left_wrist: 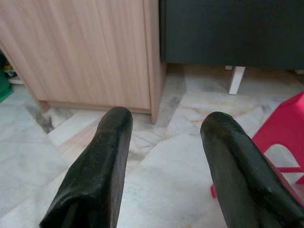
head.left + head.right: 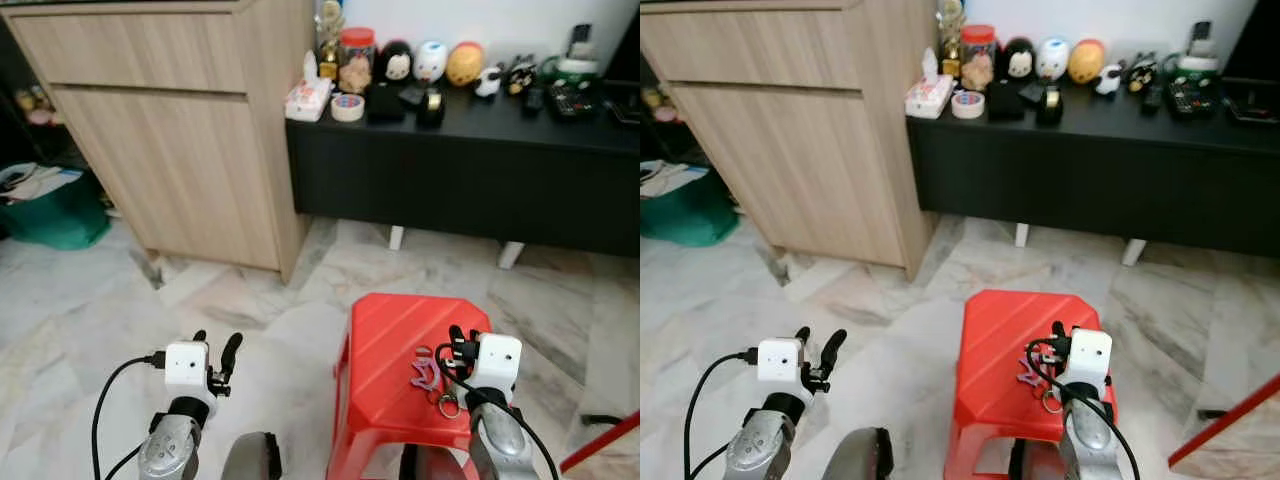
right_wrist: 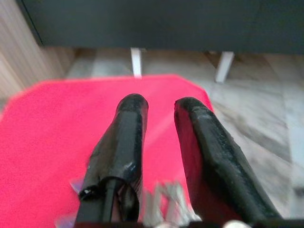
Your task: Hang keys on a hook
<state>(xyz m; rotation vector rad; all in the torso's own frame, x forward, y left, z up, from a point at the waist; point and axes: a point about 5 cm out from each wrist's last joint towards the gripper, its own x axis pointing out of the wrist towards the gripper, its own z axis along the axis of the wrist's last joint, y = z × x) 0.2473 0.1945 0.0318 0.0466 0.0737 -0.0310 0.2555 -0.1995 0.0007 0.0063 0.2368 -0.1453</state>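
1. Red plastic stool (image 2: 400, 340): stood on the marble floor (image 2: 90, 320), near and to the right, serving as the surface for the task item.
2. Keys (image 2: 432, 378): a bunch with a purple tag and a metal ring, lay on the stool top toward its near right side, just beside the right gripper.
3. Right gripper (image 2: 462, 343): hovered low over the stool; fingers (image 3: 126, 137) were parted with a narrow gap and held nothing, the keys lying under their base.
4. Left gripper (image 2: 216, 352): hung over bare floor to the left, well apart from the stool; fingers (image 1: 102, 156) spread wide, empty.
5. Wooden cabinet (image 2: 180, 140): far left. Black sideboard (image 2: 460, 170): far right, carrying figurines, a jar and tape.
6. Hook: none could be made out.
7. Step judged: pickup, not yet made. Next move called for drawing the right fingers back and down to straddle the keys, then pinching.
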